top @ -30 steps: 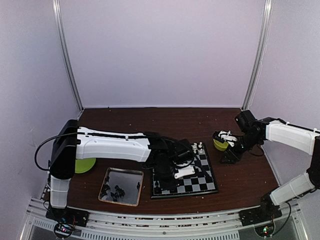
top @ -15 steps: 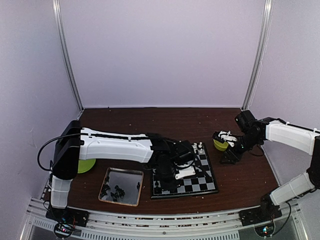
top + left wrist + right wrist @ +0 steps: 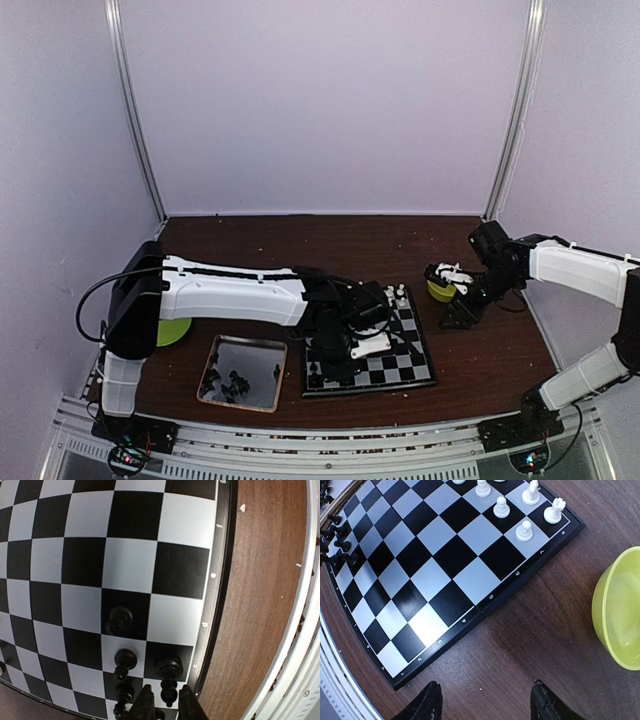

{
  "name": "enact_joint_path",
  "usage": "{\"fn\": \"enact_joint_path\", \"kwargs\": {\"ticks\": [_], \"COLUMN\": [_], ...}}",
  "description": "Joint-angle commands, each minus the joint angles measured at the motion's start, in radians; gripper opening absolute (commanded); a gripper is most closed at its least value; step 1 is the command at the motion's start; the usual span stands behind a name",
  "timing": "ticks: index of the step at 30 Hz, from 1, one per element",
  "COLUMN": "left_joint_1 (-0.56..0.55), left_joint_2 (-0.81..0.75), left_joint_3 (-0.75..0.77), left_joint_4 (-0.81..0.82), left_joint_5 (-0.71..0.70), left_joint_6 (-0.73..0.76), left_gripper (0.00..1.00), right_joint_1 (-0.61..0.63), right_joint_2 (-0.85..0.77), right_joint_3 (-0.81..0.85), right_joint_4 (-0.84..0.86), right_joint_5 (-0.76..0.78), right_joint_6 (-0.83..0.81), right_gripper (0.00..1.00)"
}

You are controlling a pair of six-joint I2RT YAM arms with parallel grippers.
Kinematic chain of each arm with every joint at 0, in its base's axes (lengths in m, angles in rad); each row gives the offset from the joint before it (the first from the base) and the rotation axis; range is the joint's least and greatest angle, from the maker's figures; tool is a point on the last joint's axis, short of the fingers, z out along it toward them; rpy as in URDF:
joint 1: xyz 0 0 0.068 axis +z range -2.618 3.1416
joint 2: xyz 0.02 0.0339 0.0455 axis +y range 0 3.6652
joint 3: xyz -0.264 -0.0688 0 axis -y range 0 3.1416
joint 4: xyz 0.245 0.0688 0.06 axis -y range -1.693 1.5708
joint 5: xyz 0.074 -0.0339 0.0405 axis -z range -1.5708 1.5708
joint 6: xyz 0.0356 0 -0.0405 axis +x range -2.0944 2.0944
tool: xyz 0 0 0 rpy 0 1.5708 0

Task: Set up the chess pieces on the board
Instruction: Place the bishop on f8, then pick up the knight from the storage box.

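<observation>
Black chess piece [image 3: 168,672] stands between barely parted, cut-off tips of the left claw [image 3: 164,704]; right claw [image 3: 487,702] gapes wide, empty

Soft, even light; wide-angle bending in both wrist views.
From above, diffuse light washes the pale walls [image 3: 320,100], the dark worktop [image 3: 480,350] stays dim, and the metal tray [image 3: 250,355] mirrors a bright patch; fine detail is mushy. The left wrist view bows the board [image 3: 125,565] and its rim into curves, though the black pieces [image 3: 120,620] stay crisp. In the right wrist view a faint sheen lies on the dark squares, and the right tool [image 3: 485,700] looks dark and soft at the bottom edge.
</observation>
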Motion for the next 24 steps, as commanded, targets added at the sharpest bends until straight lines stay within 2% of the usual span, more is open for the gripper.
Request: {"fn": "enact_joint_path", "kwargs": {"ticks": [1, 5, 10, 16, 24], "left_joint_1": [-0.004, -0.004, 0.035, 0.149, 0.165], "left_joint_2": [-0.097, -0.242, -0.399, -0.47, -0.438], "left_joint_3": [0.031, -0.005, -0.207, -0.421, -0.482], "left_joint_4": [0.006, 0.013, 0.041, 0.037, 0.057], "left_joint_5": [-0.017, -0.087, -0.246, -0.215, -0.176], "left_joint_6": [-0.023, -0.051, -0.14, -0.352, -0.567], "left_gripper": [0.21, 0.24, 0.26, 0.26, 0.26], "right_joint_1": [0.007, 0.008, 0.01, 0.014, 0.014], "right_joint_2": [0.002, 0.003, 0.001, 0.0, -0.001], "right_joint_3": [0.022, 0.024, 0.024, 0.023, 0.024], "right_joint_4": [-0.013, -0.013, -0.015, -0.016, -0.016], "right_joint_5": [-0.015, -0.015, -0.014, -0.013, -0.012], "right_joint_6": [-0.007, -0.007, -0.008, -0.009, -0.009], "right_gripper": [0.61, 0.61, 0.61, 0.61, 0.61]}}
